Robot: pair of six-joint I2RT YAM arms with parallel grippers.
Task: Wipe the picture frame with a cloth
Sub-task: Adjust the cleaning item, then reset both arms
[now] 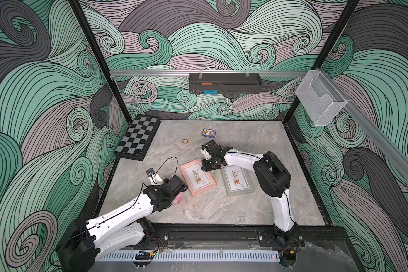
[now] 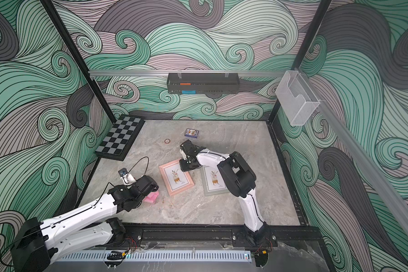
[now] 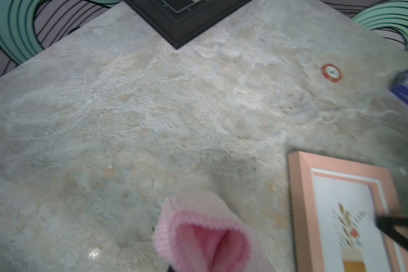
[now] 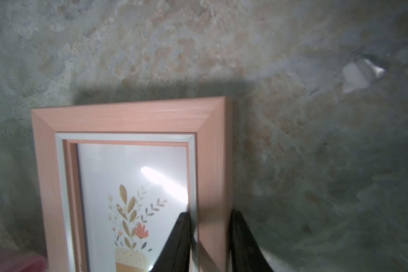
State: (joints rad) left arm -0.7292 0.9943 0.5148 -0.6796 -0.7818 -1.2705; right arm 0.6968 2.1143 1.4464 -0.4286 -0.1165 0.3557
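A pink picture frame (image 1: 197,176) (image 2: 176,177) lies flat in the middle of the table, with a flower print under its glass. My right gripper (image 4: 210,215) is shut on one side rail of this frame (image 4: 127,122), one finger on the glass side and one outside the rail. The cloth (image 2: 152,197) (image 3: 198,226) is a soft pink bundle just left of the frame. My left gripper (image 2: 150,192) is shut on the cloth, raised over the table. In the left wrist view the cloth hides the fingertips.
A grey-green frame (image 1: 237,182) lies right of the pink one, partly under my right arm. A chessboard (image 1: 137,137) lies at the back left. A card box (image 1: 209,133) and a red chip (image 1: 185,141) lie further back. A black shelf (image 1: 224,83) hangs on the back rail.
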